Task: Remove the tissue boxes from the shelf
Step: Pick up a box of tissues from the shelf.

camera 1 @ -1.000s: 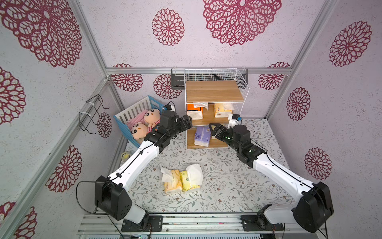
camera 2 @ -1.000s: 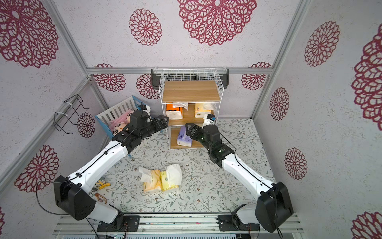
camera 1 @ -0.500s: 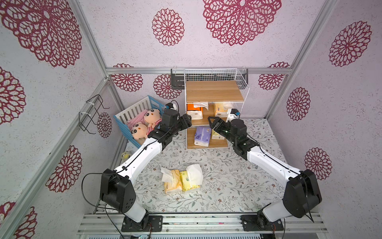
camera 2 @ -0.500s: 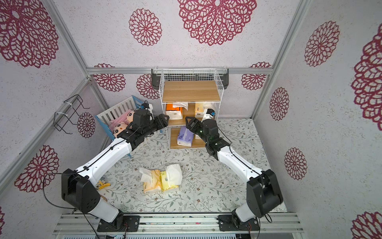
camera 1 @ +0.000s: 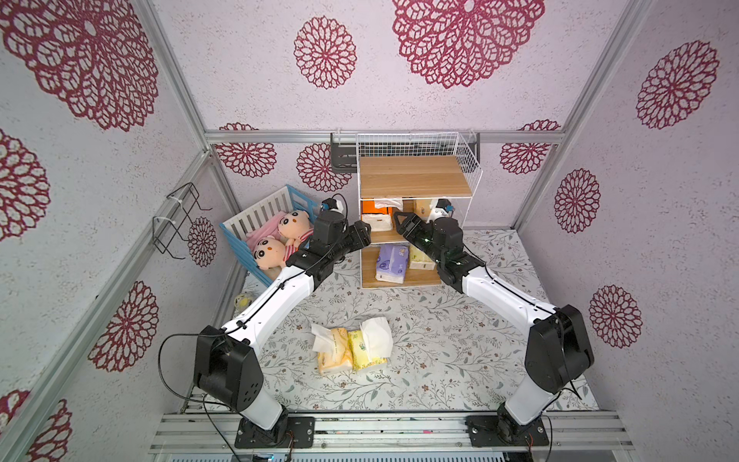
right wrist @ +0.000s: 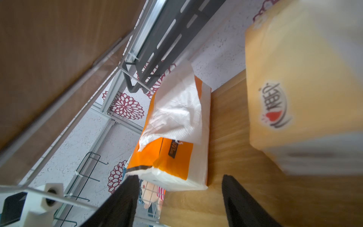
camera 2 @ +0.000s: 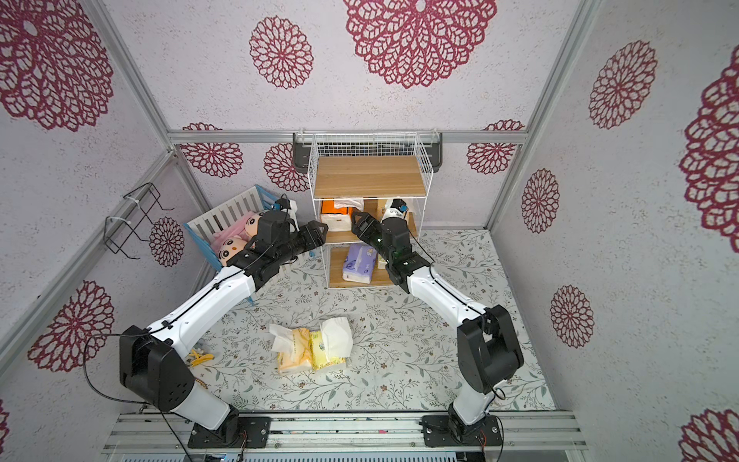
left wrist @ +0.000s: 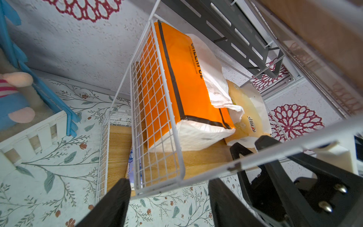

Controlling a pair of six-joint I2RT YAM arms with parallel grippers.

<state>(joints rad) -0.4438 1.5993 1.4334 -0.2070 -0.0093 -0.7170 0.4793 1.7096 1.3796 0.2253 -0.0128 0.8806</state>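
Left gripper [left wrist: 169, 183]: fingers spread, nothing pinched; front corner of the shelf's [camera 1: 414, 176] wire side panel sits between them.

Right gripper [right wrist: 179, 177]: spread too, empty, at the middle board's front edge.

Orange pack [left wrist: 186, 78] on the middle board's left side, pale yellow pack [right wrist: 294, 78] just beside it.

Purple pack [camera 1: 392, 262] and second pale pack [camera 1: 420, 260] on the bottom board.

Yellow-orange pack [camera 1: 334, 354] and yellow pack [camera 1: 366, 352] lie touching on the floral mat [camera 1: 440, 340], off the shelf.
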